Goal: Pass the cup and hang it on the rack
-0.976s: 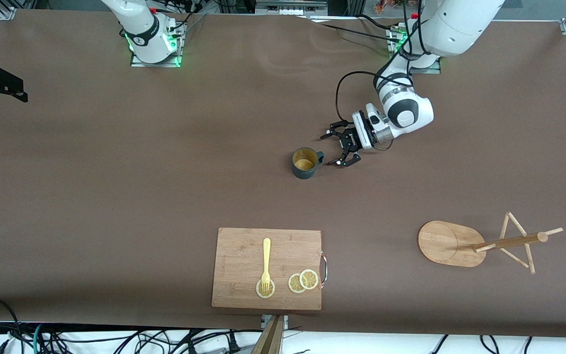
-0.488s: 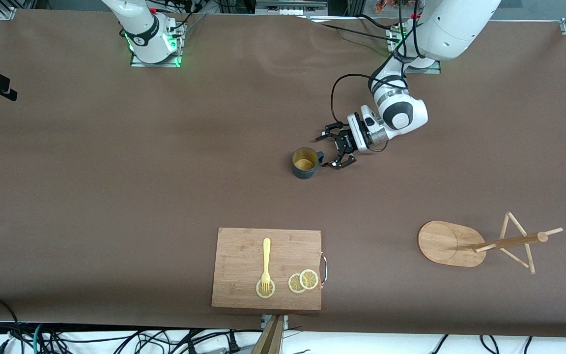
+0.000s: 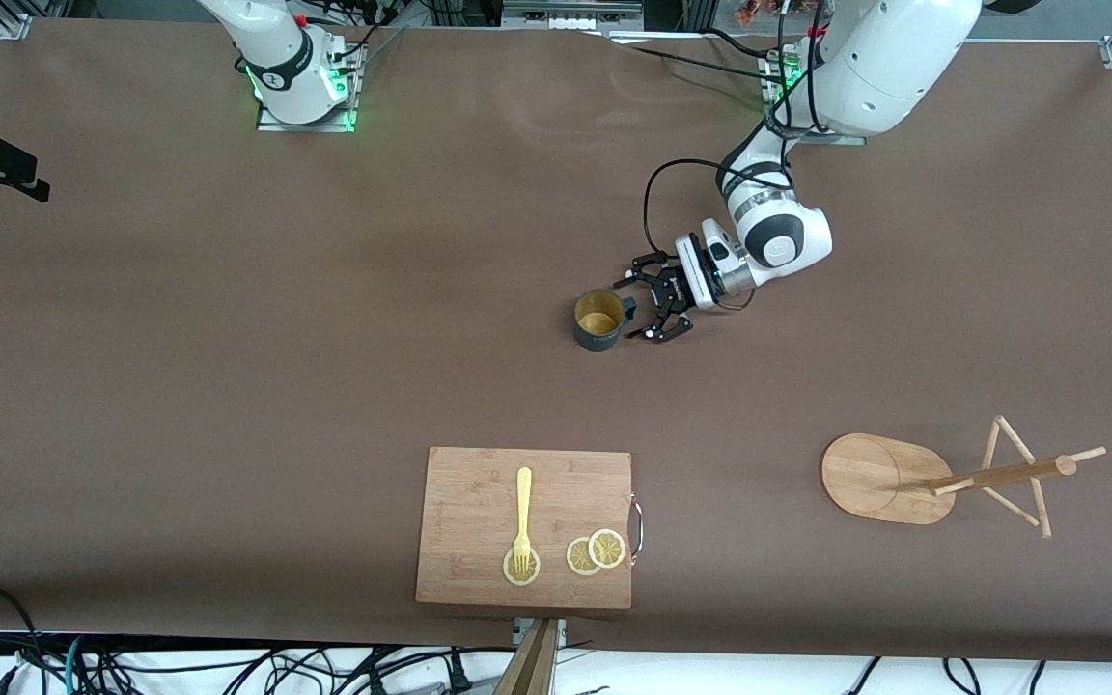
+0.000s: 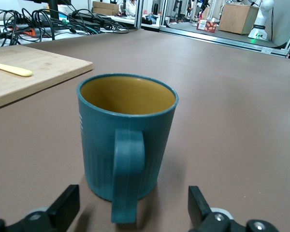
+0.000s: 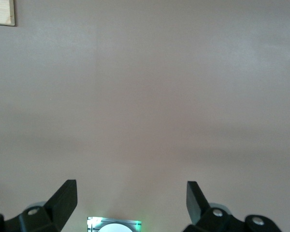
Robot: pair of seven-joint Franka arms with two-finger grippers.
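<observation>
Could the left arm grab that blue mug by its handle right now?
Probably yes: the left end effector is open, level with the cup, whose handle faces it with nothing between.

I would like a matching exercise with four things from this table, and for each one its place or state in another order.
Things:
1. cup
2. fork
3. rack
4. left claw

Places or states:
A. stands at the left arm's end of the table
B. open, at the handle of the cup
C. upright on the table, yellowish inside
D. lies on the cutting board, tines on a lemon slice

Pairs: 1-C, 2-D, 3-A, 4-B
</observation>
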